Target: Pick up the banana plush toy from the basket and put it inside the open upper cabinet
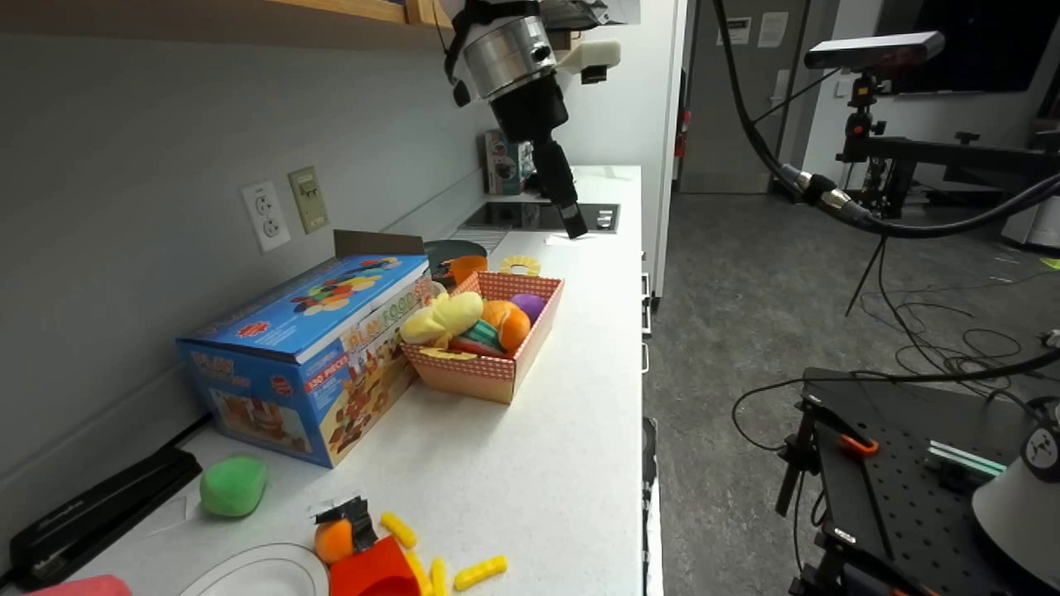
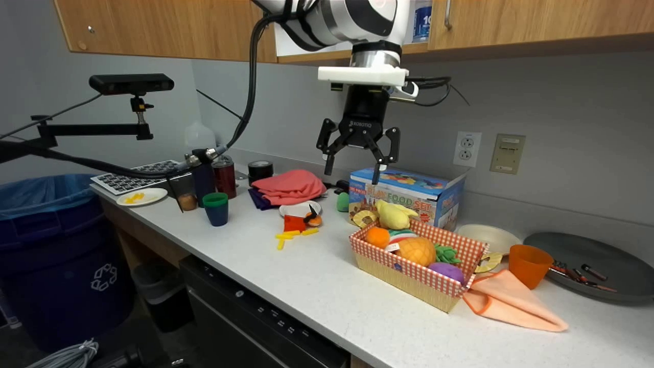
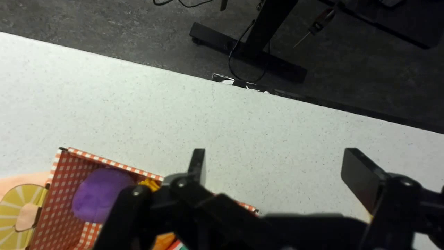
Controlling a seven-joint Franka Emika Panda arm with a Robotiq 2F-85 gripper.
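The arm hangs bent before the cabinet, its end effector spread wide, pointing down above the surface; the banana lies on other toys in the basket.

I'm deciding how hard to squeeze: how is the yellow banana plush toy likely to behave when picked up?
The banana plush toy will probably feel light and squash easily, as its plump body looks like stuffed fabric. It may slide or roll if nudged, since its shape is rounded and it lies on other toys in the basket.
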